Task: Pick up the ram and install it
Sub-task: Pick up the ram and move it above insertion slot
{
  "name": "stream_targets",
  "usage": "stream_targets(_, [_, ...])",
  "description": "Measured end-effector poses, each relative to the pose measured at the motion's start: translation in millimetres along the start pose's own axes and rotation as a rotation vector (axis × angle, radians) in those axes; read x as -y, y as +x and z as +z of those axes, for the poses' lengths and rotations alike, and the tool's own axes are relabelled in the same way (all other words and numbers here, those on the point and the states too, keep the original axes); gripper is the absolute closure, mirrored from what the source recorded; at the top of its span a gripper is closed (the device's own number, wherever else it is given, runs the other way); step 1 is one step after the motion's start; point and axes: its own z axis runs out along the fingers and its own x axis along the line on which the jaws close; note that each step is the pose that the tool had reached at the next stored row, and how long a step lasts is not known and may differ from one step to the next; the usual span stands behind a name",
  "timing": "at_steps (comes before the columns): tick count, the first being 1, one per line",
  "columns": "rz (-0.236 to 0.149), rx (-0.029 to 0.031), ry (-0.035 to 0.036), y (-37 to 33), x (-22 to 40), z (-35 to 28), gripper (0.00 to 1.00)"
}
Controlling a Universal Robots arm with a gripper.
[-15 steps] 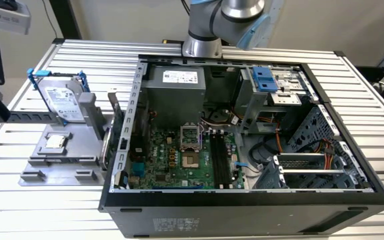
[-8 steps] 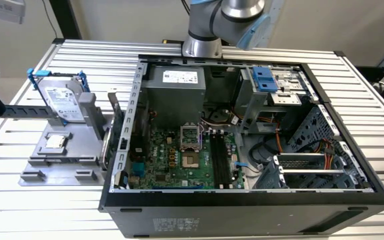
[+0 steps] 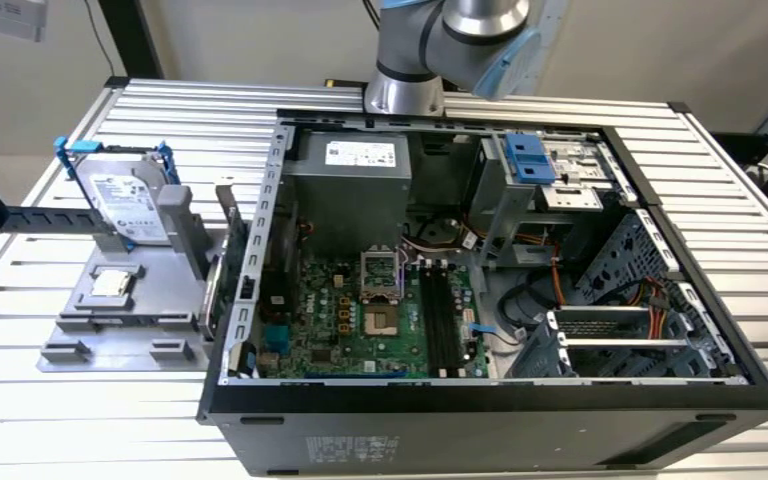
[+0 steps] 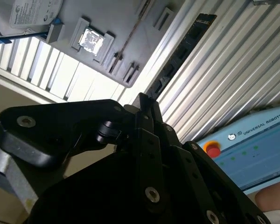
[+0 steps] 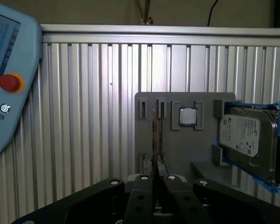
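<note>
The black pincer (image 5: 154, 175) is pressed tight on the ram (image 4: 179, 56) and pinches one end of it. The ram is a long dark stick with little chips on it. It sticks straight out from the pincer tips, up in the air and not touching the grey holder (image 3: 117, 330). In the first wrist view you see just the ram's thin edge (image 5: 154, 135), and it lines up with the slots of the holder (image 5: 172, 154) far behind it.

The holder lies flat on the silver striped table (image 3: 131, 420). A silver hard drive (image 3: 131, 205) in a blue frame stands up at one end of the holder. A small square chip (image 3: 113, 283) sits in the holder near the hard drive.

An open computer case (image 3: 491, 420) lies on the table right beside the holder. Inside it there is a green board (image 3: 317, 330) with long black slots (image 3: 442, 320). The grey arm (image 3: 444, 40) goes up out of the picture from behind the middle of the case.

A light blue box with a red button (image 5: 4, 84) shows well away from the holder
</note>
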Motion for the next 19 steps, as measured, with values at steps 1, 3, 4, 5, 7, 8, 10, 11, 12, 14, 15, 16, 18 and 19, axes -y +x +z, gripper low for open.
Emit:
stream_targets(1, [0.0,0.0001,-0.0001,0.0,0.0,-0.1,1.0])
stream_targets(3, [0.0,0.0004,-0.0001,0.0,0.0,-0.1,1.0])
stream_targets(4, [0.0,0.0005,-0.0001,0.1,0.1,-0.1,1.0])
stream_targets(5, [0.0,0.0007,-0.0001,0.0,0.1,-0.1,1.0])
stream_targets(7, [0.0,0.0011,-0.0001,0.1,0.1,-0.1,1.0])
stream_targets(8, [0.0,0.0012,-0.0001,0.0,0.0,-0.1,1.0])
stream_targets(10, [0.0,0.0011,-0.0002,0.0,1.8,-0.1,1.0])
stream_targets(11, [0.0,0.0011,-0.0002,0.0,4.0,-0.2,1.0])
stream_targets(12, [0.0,0.0011,-0.0001,0.0,6.6,-0.2,1.0])
stream_targets(14, [0.0,0.0012,-0.0002,-0.1,11.3,-0.2,1.0])
stream_targets(15, [0.0,0.0012,-0.0001,-0.1,13.3,-0.2,1.0])
stream_targets(16, [0.0,0.0011,-0.0001,-0.1,15.7,-0.2,1.0])
stream_targets(18, [0.0,0.0012,-0.0001,-0.1,20.1,-0.2,1.0])
stream_targets(19, [0.0,0.0011,-0.0001,-0.1,22.3,-0.3,1.0])
